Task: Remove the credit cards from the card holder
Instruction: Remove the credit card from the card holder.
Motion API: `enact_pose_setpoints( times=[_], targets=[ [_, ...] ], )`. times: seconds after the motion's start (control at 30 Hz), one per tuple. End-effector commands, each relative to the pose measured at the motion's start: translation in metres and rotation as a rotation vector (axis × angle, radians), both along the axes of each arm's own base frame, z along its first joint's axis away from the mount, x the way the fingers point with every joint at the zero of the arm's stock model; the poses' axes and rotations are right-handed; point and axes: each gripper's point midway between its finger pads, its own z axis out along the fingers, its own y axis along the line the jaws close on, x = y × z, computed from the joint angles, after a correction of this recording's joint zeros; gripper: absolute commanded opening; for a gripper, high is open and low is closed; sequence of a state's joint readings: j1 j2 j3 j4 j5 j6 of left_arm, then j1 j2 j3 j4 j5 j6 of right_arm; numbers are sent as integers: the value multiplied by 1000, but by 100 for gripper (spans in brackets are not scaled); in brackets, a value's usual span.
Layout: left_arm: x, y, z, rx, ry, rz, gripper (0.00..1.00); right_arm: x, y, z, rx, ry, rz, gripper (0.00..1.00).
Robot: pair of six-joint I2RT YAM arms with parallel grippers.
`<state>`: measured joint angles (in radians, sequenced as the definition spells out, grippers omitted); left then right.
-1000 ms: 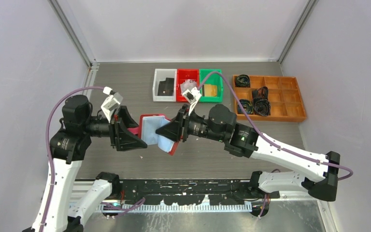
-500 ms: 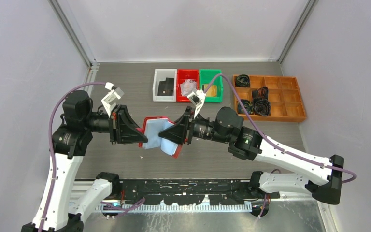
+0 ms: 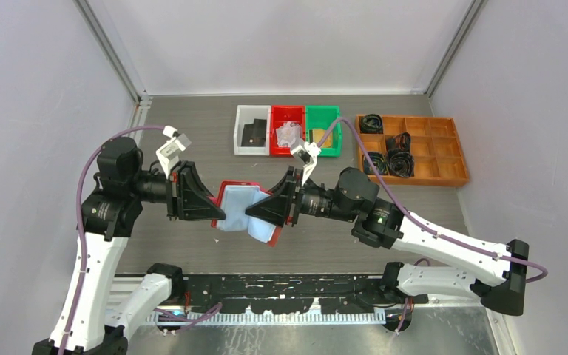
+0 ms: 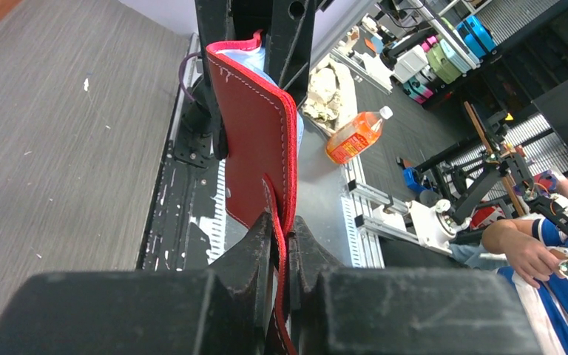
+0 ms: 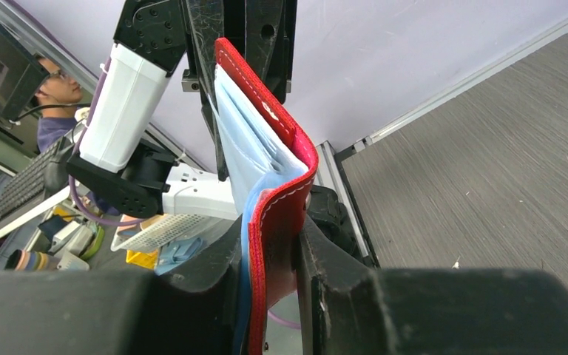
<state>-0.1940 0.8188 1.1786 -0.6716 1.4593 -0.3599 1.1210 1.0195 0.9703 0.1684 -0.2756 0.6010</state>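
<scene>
The red card holder (image 3: 231,189) is held in the air between my two arms, partly open, with its pale blue-grey pocket pages (image 3: 242,211) facing up. My left gripper (image 3: 220,214) is shut on its left cover edge; in the left wrist view the red cover (image 4: 255,140) stands clamped between my fingers (image 4: 285,240). My right gripper (image 3: 253,213) is shut on the right cover; in the right wrist view the red cover (image 5: 287,211) and blue pages (image 5: 248,151) rise from my gripper (image 5: 270,248). No credit card shows apart from the pages.
At the back of the table stand a white bin (image 3: 241,140) with a flat black item, a red bin (image 3: 275,126), a green bin (image 3: 333,129) and a wooden compartment tray (image 3: 444,151) holding black coiled items.
The right gripper has moved a little toward the near edge with its side of the holder. The left gripper has risen slightly. It has closed on the holder, and the right gripper keeps its grip.
</scene>
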Motion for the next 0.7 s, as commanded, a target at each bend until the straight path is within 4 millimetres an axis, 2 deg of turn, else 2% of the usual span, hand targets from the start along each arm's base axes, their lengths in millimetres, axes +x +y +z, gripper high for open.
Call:
enact_pose_setpoints(
  times=[0.0,0.13,0.17,0.23,0.37,0.43,0.6,0.67],
  targets=[
    [-9,2,17,-28,-73,-37,0,-9,-8,17,66,-35,28,20],
    [-8,2,18,-29,-65,-40,0,-8,-16,19,80,-40,2,22],
    [-8,2,18,-28,-67,-37,0,-5,-18,18,76,-35,-15,26],
    [-5,2,17,-25,-79,-18,0,1,-20,18,67,-21,-55,56],
    [3,1,11,-11,-125,45,0,16,-10,17,34,10,-109,88],
    [7,1,6,4,-152,84,0,24,-1,13,-6,28,-127,98],
    [13,2,1,24,-192,127,0,48,11,5,-68,34,-242,100],
    [12,3,1,28,-192,126,0,52,12,5,-60,26,-260,96]
  ],
)
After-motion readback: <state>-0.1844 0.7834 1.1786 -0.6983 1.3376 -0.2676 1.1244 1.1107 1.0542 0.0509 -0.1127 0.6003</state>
